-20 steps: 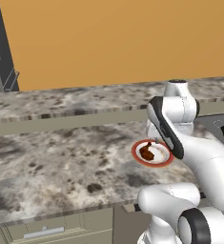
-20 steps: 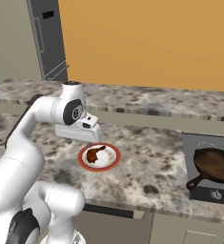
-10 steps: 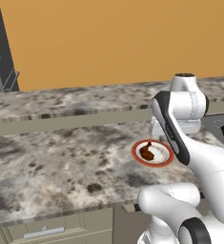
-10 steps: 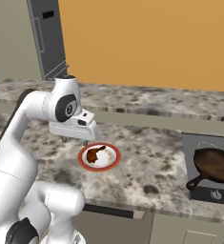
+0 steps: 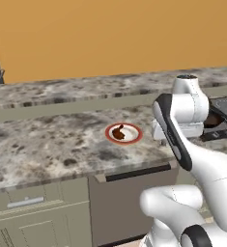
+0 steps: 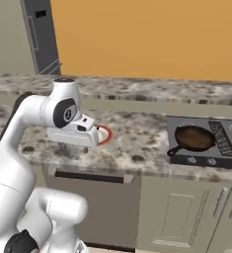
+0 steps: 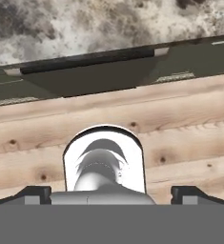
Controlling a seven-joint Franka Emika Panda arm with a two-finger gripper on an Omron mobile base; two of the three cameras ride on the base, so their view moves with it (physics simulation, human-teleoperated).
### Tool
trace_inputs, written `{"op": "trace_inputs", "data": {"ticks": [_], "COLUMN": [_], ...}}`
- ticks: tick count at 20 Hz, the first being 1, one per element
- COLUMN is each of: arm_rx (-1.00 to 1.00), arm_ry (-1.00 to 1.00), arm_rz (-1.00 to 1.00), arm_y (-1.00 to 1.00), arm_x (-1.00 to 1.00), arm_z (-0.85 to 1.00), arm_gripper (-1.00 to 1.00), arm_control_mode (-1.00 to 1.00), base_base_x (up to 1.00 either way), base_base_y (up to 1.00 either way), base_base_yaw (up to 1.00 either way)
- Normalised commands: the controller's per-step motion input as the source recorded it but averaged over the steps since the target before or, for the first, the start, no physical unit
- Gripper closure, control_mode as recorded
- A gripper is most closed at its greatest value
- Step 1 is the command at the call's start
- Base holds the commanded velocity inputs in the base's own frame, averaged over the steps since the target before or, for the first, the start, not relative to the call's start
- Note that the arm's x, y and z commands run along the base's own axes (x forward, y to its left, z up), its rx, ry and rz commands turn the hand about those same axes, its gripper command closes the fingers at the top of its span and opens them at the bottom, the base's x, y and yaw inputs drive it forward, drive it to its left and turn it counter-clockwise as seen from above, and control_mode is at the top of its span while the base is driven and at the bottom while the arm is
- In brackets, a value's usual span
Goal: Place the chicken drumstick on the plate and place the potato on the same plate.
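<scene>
The white, red-rimmed plate (image 5: 129, 140) sits on the speckled counter, and the dark reddish-brown chicken drumstick (image 5: 119, 133) lies on it. In the right base view part of the plate's (image 6: 106, 134) red rim shows behind the hand. My gripper (image 6: 86, 147) hangs at the counter's front edge, beside the plate on its near side, pointing down. In the hand view the gripper (image 7: 112, 193) is open, its fingertips (image 7: 35, 193) wide apart with nothing held between them. The potato is out of view.
A black frying pan (image 6: 192, 138) rests on the stove to the right of the plate. Below the counter's front edge (image 7: 89, 62) run a dark drawer and cabinet doors (image 6: 184, 212), above a wooden floor (image 7: 180, 124).
Both base views have shifted and pulled back, so the base has driven. The hand has left its place over the plate and now hangs at the counter's front edge.
</scene>
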Motion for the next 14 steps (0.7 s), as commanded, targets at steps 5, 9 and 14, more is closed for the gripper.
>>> {"op": "trace_inputs", "data": {"ticks": [5, 9, 14], "arm_rx": [0.0, 0.0, 0.0], "arm_ry": [0.0, 0.0, 0.0], "arm_rz": [0.0, 0.0, 0.0], "arm_y": [0.0, 0.0, 0.0], "arm_x": [0.0, 0.0, 0.0], "arm_z": [0.0, 0.0, 0.0], "arm_gripper": [-1.0, -1.0, -1.0], "arm_control_mode": [1.0, 1.0, 1.0], "base_base_x": [-0.63, -0.46, -0.24], "base_base_y": [-0.45, -0.37, -0.47], "base_base_yaw": [-0.6, -0.63, -0.59]}}
